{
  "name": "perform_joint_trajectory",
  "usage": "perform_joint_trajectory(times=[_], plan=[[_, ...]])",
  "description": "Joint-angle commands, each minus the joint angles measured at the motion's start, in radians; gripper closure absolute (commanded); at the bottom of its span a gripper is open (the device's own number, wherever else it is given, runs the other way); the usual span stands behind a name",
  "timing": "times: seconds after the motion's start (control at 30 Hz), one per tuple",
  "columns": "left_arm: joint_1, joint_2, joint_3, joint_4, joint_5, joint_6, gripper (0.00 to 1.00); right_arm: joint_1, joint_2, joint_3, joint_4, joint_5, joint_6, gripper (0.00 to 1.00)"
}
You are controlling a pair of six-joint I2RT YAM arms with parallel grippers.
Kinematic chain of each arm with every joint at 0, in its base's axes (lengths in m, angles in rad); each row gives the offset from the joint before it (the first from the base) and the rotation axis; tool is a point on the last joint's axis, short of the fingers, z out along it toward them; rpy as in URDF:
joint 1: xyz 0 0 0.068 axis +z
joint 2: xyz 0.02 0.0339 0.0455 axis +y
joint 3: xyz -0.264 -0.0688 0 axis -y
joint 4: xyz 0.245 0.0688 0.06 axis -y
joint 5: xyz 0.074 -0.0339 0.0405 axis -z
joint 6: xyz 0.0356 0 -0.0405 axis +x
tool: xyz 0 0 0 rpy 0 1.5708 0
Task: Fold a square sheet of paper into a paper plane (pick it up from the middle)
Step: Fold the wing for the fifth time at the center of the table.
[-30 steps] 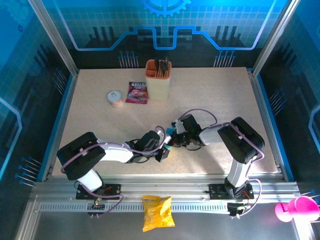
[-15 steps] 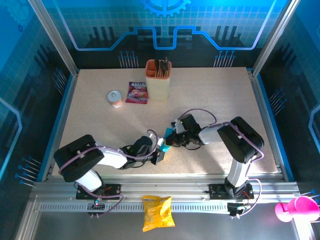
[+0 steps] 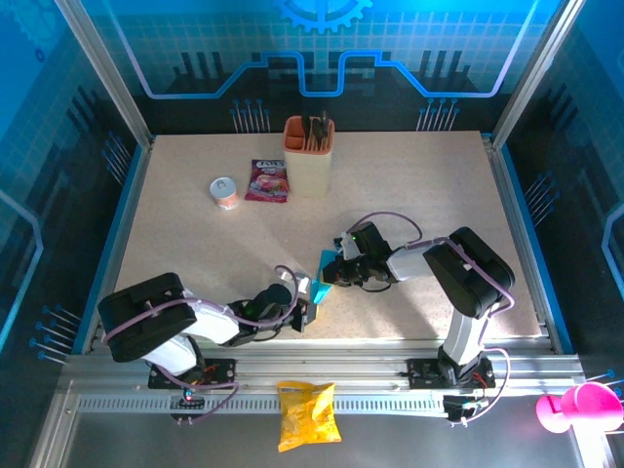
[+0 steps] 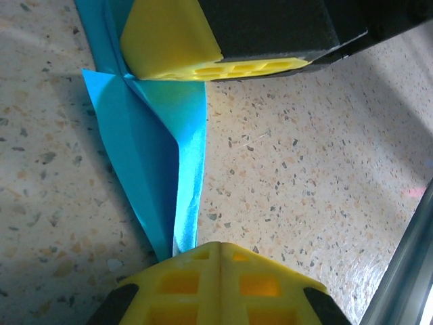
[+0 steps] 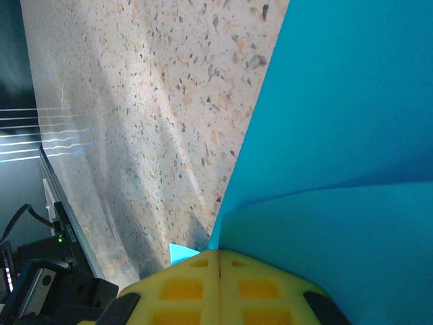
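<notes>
Toward the front middle of the table: the blue paper [image 3: 322, 276] sits between the two gripper tips, folded into a narrow pointed wedge.
Blue paper, left wrist view: a creased strip [image 4: 159, 156] with layered flaps runs from the yellow pads at the bottom up to the other arm's yellow pad [image 4: 172, 37] at the top. It stands on edge just above the speckled surface.
Blue paper, right wrist view: a broad plain sheet [image 5: 338, 122] fills the right side, with one layer curling over another near the pads.
Left gripper: its tip [image 3: 308, 306] reaches in from the left arm, which lies low along the near edge. The jaws are pressed together [image 4: 220, 249] and pinch the narrow lower end of the paper.
Right gripper: its tip [image 3: 338, 270] points left from the right arm. The jaws are closed [image 5: 220, 256] and clamp the paper's upper part.
Spacing of grippers: close to each other, joined by the paper, with the left one nearer the front rail.
Table [image 3: 439, 195]: pale speckled top, bare around the arms.
Beige cup [image 3: 308, 161]: upright at the back centre, with dark items standing inside it.
Pink-purple packet [image 3: 268, 181]: flat, just left of the cup.
Small round tub [image 3: 225, 192]: left of the packet, near it.
Yellow snack bag [image 3: 307, 414]: on the metal rail in front of the table, between the arm bases.
</notes>
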Motion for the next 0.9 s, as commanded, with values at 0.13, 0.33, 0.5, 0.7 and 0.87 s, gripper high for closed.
perform_joint_trajectory(times=[0.13, 0.33, 0.5, 0.7, 0.87], plan=[[-0.128, 0.038, -0.133, -0.181, 0.065, -0.205, 1.00, 0.002, 0.092, -0.059, -0.181, 0.200, -0.005, 1.00], [-0.124, -0.216, -0.010, -0.477, 0.003, -0.098, 1.00, 0.001, 0.088, -0.071, -0.176, 0.199, -0.008, 1.00], [0.005, -0.337, 0.099, -0.564, 0.039, 0.022, 1.00, 0.000, 0.100, -0.073, -0.165, 0.195, -0.004, 1.00], [0.123, -0.264, 0.210, -0.549, 0.135, 0.137, 1.00, 0.000, 0.103, -0.078, -0.156, 0.193, -0.003, 1.00], [0.130, -0.145, 0.280, -0.503, 0.187, 0.187, 1.00, 0.000, 0.106, -0.079, -0.150, 0.190, 0.002, 1.00]])
